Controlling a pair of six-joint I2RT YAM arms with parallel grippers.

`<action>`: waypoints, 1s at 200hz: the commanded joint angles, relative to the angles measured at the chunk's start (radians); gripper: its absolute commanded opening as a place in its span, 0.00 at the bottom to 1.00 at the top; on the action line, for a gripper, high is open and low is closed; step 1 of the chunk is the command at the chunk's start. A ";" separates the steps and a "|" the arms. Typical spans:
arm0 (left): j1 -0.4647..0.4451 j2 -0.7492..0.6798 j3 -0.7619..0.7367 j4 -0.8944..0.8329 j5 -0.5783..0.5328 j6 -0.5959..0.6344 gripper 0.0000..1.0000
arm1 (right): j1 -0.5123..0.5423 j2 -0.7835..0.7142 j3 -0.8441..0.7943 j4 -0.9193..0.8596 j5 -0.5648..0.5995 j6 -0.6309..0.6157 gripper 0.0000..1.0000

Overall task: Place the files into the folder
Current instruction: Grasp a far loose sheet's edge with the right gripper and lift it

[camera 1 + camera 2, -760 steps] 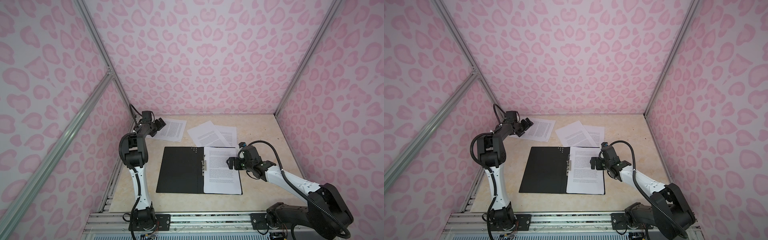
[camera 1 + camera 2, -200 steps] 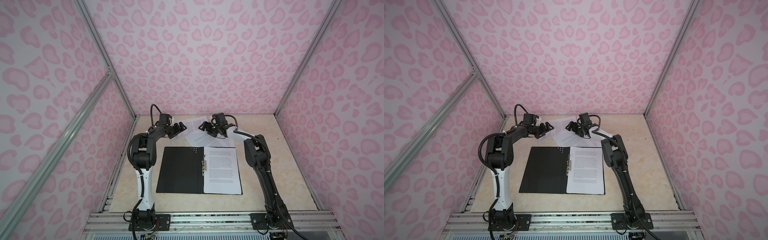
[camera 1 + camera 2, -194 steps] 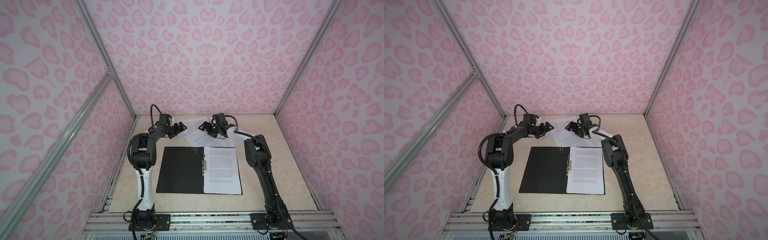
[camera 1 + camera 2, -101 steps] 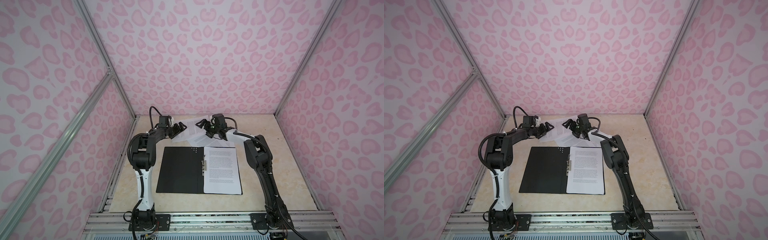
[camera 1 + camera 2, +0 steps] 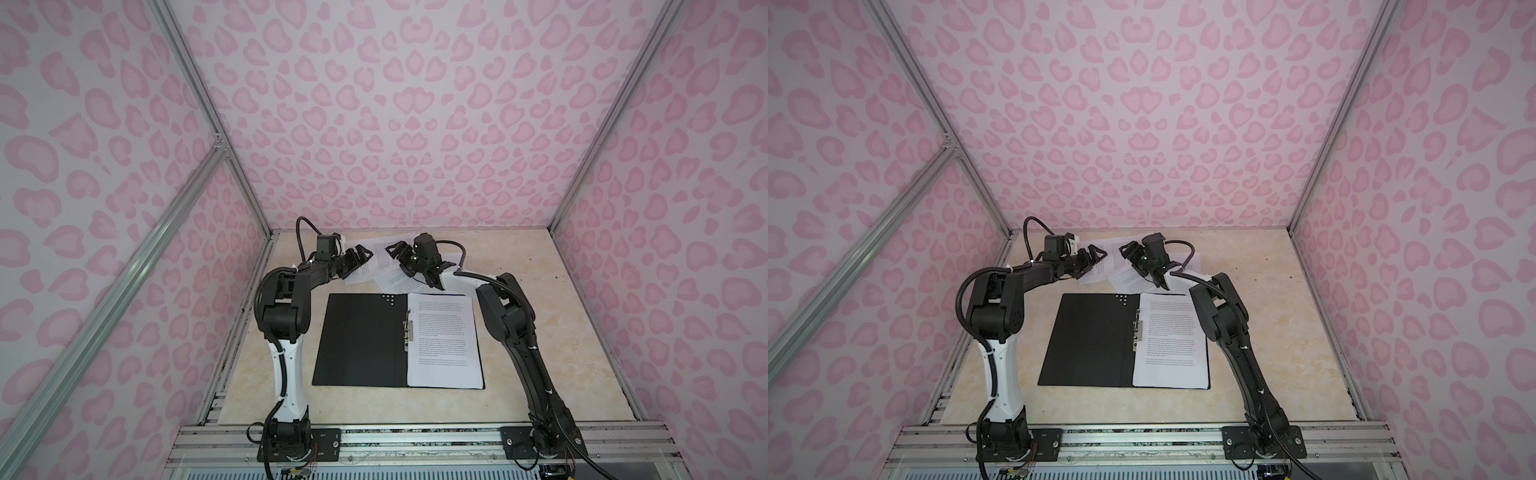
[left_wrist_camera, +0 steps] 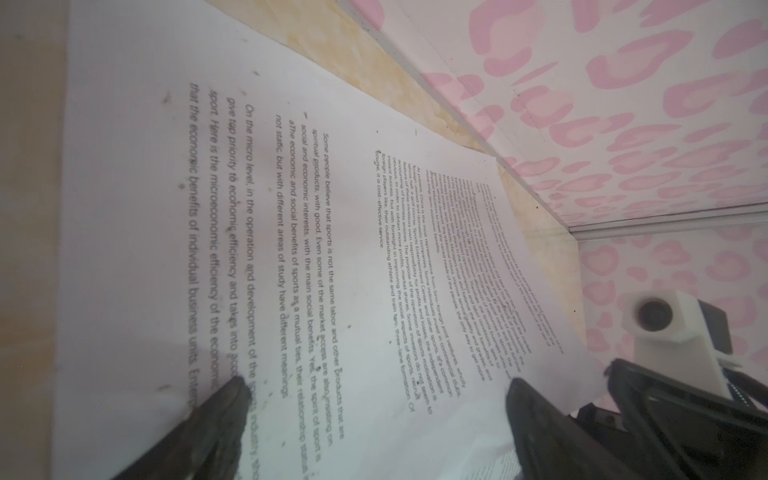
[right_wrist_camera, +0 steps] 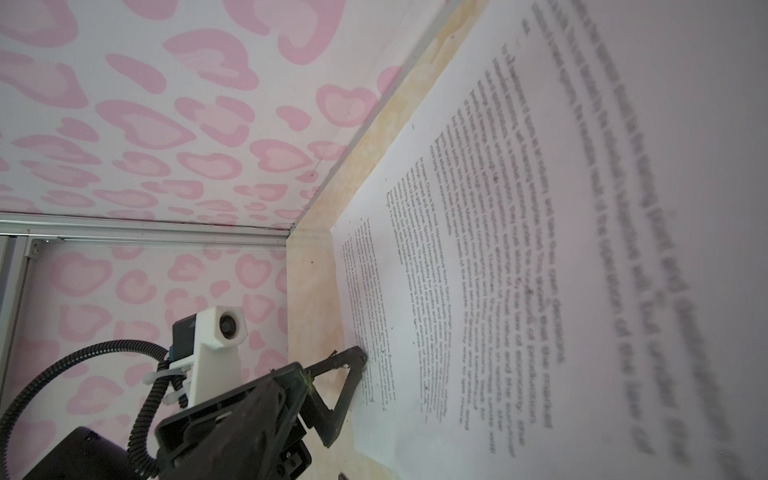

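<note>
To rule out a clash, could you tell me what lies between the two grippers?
A loose printed sheet lies between the left gripper and the right gripper, as both top views show.

Things counted, by kind

One flat matte black folder point(image 5: 361, 336) is counted, with four white printed paper sheets point(image 5: 442, 336) made out, one inside and three behind, and two black-and-white robot arms point(image 5: 286, 316).

Tabletop point(image 5: 569, 340) right of the folder point(image 5: 361, 336) lies open (wall point(image 5: 685, 291) beyond).
</note>
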 commanded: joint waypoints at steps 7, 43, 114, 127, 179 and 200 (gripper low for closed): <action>-0.005 0.017 -0.034 -0.219 0.017 -0.056 0.99 | 0.016 0.017 -0.020 0.079 0.110 0.077 0.66; -0.002 0.015 -0.043 -0.204 0.025 -0.064 0.98 | 0.047 -0.002 -0.085 0.133 0.240 0.138 0.53; 0.008 0.023 -0.045 -0.191 0.056 -0.075 0.98 | 0.090 0.019 -0.081 0.149 0.349 0.219 0.10; 0.009 0.021 -0.039 -0.182 0.085 -0.082 0.98 | 0.092 0.014 -0.060 0.121 0.347 0.189 0.00; 0.010 -0.157 0.039 -0.189 0.165 -0.104 0.98 | 0.066 -0.083 0.000 0.019 0.264 0.003 0.00; 0.007 -0.312 0.019 -0.202 0.140 -0.103 0.99 | 0.060 -0.154 0.023 -0.065 0.223 -0.123 0.00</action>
